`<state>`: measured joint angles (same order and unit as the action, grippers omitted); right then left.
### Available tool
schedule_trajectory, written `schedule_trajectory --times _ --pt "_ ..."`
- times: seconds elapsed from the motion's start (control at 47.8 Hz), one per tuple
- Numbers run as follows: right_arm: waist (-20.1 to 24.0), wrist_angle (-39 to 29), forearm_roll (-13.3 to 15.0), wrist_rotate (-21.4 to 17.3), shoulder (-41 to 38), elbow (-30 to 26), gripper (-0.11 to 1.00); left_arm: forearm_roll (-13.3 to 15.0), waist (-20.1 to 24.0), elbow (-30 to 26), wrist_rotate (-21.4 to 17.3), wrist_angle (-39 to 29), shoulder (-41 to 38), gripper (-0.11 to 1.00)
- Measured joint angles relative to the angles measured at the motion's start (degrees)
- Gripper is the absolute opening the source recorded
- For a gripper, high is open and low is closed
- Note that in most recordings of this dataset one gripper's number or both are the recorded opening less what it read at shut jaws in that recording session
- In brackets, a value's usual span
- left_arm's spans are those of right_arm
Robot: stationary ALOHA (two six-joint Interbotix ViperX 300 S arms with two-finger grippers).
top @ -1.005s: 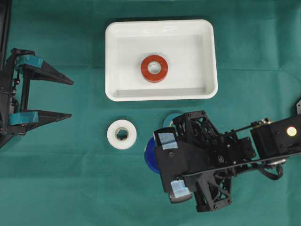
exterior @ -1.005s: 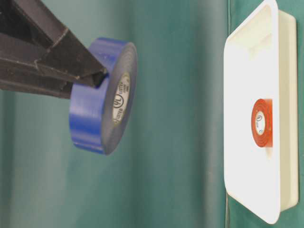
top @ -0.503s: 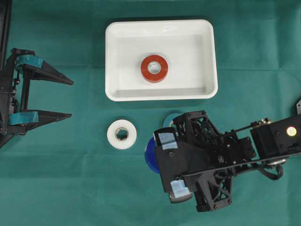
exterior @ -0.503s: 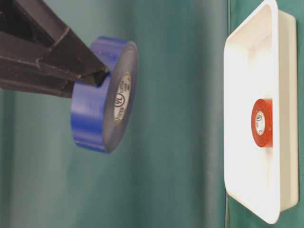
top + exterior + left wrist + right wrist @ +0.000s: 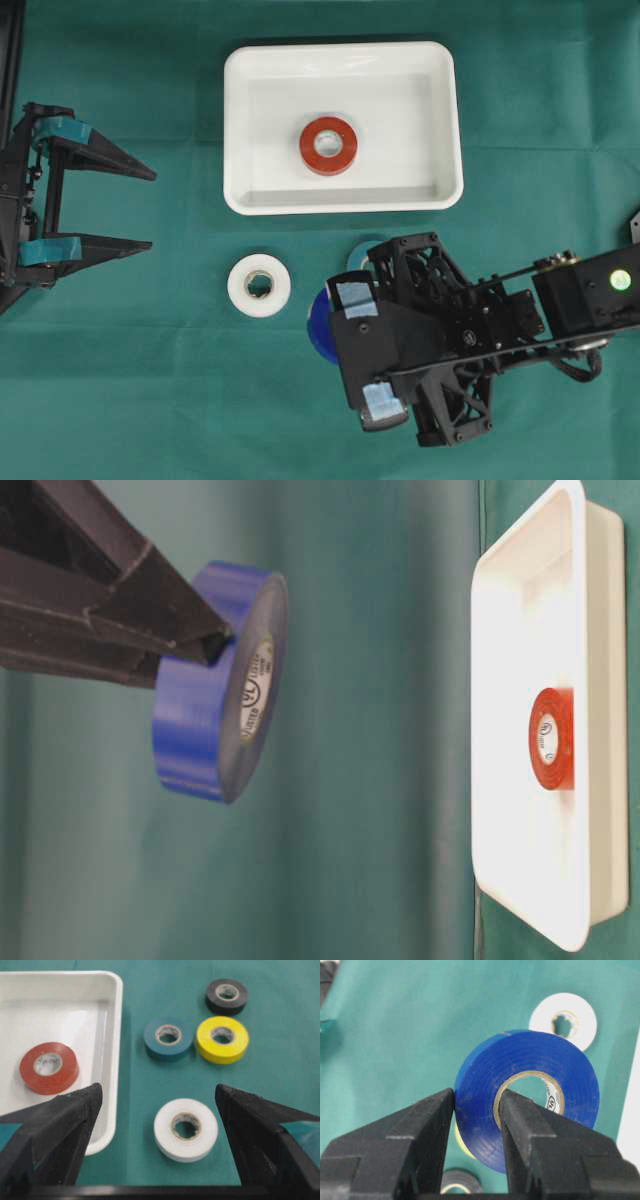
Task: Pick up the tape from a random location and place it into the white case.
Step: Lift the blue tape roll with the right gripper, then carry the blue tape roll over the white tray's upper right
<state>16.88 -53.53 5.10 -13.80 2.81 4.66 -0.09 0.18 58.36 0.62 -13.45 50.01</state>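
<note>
My right gripper (image 5: 476,1097) is shut on a blue tape roll (image 5: 520,1055), one finger through its core and the other on its outer face. The roll (image 5: 215,690) hangs on edge above the green cloth, and only a sliver of it (image 5: 318,328) shows past the right arm from overhead. The white case (image 5: 232,130) sits at the top centre with a red tape roll (image 5: 308,146) lying flat in it. At the left edge my left gripper (image 5: 150,210) stands open and holds nothing.
A white tape roll (image 5: 240,290) lies below the case, between the left fingers (image 5: 75,1110) in the left wrist view. Teal (image 5: 150,1040), yellow (image 5: 235,1042) and black (image 5: 215,1002) rolls lie beyond it, mostly under the right arm from overhead.
The blue roll has shifted very slightly in the table-level view. Both arms otherwise stay where they were.
</note>
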Motion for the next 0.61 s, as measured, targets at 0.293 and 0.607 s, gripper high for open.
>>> schedule_trajectory --times 0.293,0.607 --pt "-4.83 -0.7 2.2 -0.26 0.0 0.0 0.32 0.0 0.0 0.0 0.0 0.0 0.09 0.96" --pt "-14.5 -0.7 4.57 -0.18 0.0 0.0 0.32 0.0 0.09 0.0 0.0 0.0 0.09 0.96"
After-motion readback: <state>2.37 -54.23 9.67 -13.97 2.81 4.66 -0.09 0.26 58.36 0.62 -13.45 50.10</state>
